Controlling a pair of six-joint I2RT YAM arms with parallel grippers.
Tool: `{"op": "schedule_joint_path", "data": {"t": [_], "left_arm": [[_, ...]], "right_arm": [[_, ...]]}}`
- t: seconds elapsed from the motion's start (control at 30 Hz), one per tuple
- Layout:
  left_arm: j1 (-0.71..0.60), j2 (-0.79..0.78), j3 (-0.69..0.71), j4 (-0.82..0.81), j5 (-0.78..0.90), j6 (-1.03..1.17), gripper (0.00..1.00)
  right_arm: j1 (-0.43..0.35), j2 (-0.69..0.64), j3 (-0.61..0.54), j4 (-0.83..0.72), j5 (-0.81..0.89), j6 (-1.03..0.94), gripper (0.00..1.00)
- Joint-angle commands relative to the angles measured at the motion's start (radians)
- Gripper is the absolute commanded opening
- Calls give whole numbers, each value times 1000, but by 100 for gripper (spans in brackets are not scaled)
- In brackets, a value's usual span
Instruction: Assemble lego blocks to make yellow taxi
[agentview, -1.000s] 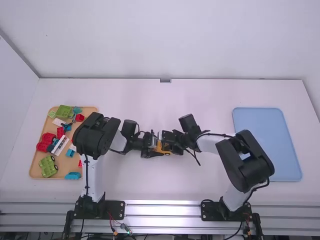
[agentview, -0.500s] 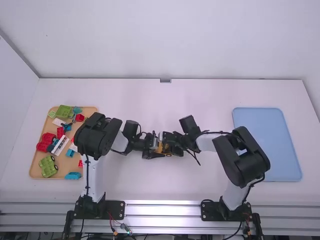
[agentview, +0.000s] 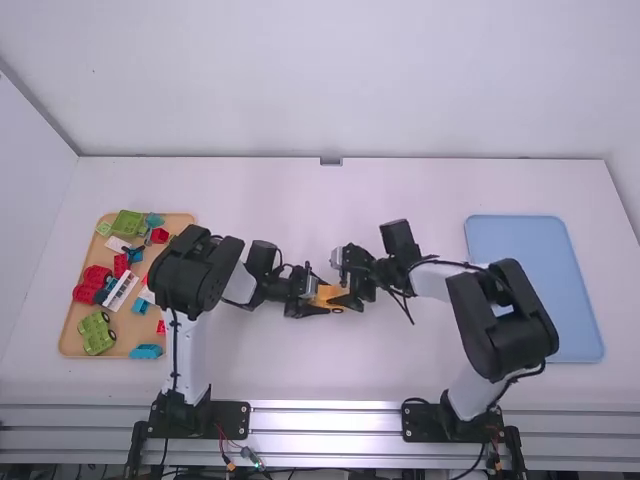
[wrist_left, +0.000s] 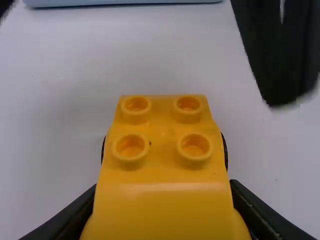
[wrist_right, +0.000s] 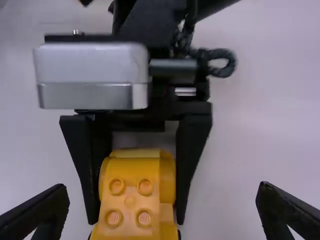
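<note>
Squeezing the yellow car (wrist_right: 132, 212), the left gripper (agentview: 319, 296) has its jaws clamped on the car's two sides. The car is around the middle of the white counter (agentview: 270, 370), well apart from both trays. Four round bumps (wrist_left: 189, 145) stick up from its flat end, which points to the right, and a rounded yellow part (wrist_right: 132, 172) is at the end by the left gripper. A dark wheel (agentview: 337, 310) peeks out on the near side. The right gripper (agentview: 346, 279) is just to the right of the car with its jaws wide apart and nothing between them touching the car. Over on the left, a brown tray (agentview: 70, 333) is full of toy blocks. A big green block (agentview: 128, 223) is at its far end, and a red toy car (agentview: 90, 287) is by its left side. A white block with dark stripes (agentview: 121, 291) is slanted just right of that. A green toy car (agentview: 97, 333) and a blue block (agentview: 145, 352) are at the near end. Over on the right is a flat blue tray (agentview: 520, 245), with part of the right arm (agentview: 500, 318) above its near left part.
</note>
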Motion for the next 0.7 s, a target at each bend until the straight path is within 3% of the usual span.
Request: {"op": "schedule_joint_path", "data": {"t": [0.0, 0.1, 0.13, 0.2, 0.3, 0.47, 0.53, 0.67], "left_arm": [[-2, 17, -6, -9, -15, 3, 48], [-2, 17, -7, -6, -16, -13, 72], [-2, 17, -6, 2, -33, -50, 88], [-2, 8, 0, -8, -92, -132, 98], [-2, -32, -3, -49, -101, -143, 99], [-2, -185, -28, -150, -174, -143, 99], [12, -311, -31, -302, -227, -112, 99], [43, -520, -31, -563, -245, -2, 99]], "right_arm": [[-46, -37, -1, -35, -86, -3, 99], [-87, -36, -13, -74, -107, -38, 99], [-101, -36, -29, -85, -107, -58, 99], [-114, -36, -64, -77, -103, -89, 99], [-114, -35, -133, 12, -101, -76, 99], [-93, -3, -228, 265, 8, 126, 99], [-61, 39, -243, 361, 35, 193, 99], [-18, 107, -193, 372, 52, 194, 99]]}}
